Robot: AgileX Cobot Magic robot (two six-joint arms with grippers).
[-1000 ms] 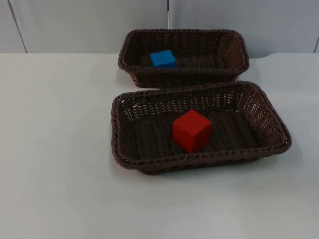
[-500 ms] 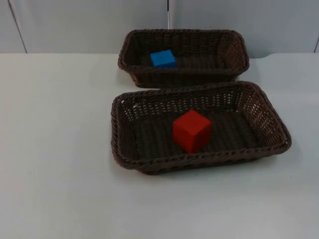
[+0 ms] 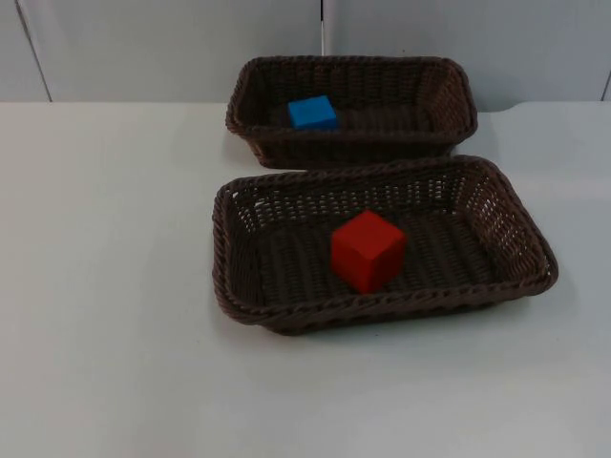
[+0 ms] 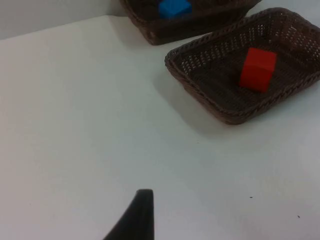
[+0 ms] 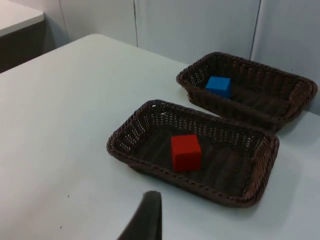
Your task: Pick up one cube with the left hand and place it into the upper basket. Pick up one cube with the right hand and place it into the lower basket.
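We compare this moment with the two earlier top views and we find no change: both cubes and both baskets lie just as they did.

The blue cube [image 3: 312,113] sits inside the upper basket [image 3: 449,134], the one nearer the far edge of the counter [image 3: 105,286], close to that basket's left end. The red cube [image 3: 368,250] rests on the floor of the lower basket [image 3: 382,310], near its middle and turned a little, apart from all four walls. The two baskets stand close together, the lower one just in front of the upper one, toward the near edge.

The left end effector [image 4: 136,220] hangs above bare counter, well apart from the baskets on the left side. The right end effector [image 5: 147,217] hangs on the near side of the lower basket, also away from it. From each one we see a single black fingertip, so we cannot tell if the fingers are apart or together. Neither end effector carries a cube.

We judge from this that both placements are already done, because each basket has one cube inside. The arms are still moving, but since no cube or basket has moved, no further step seems needed.
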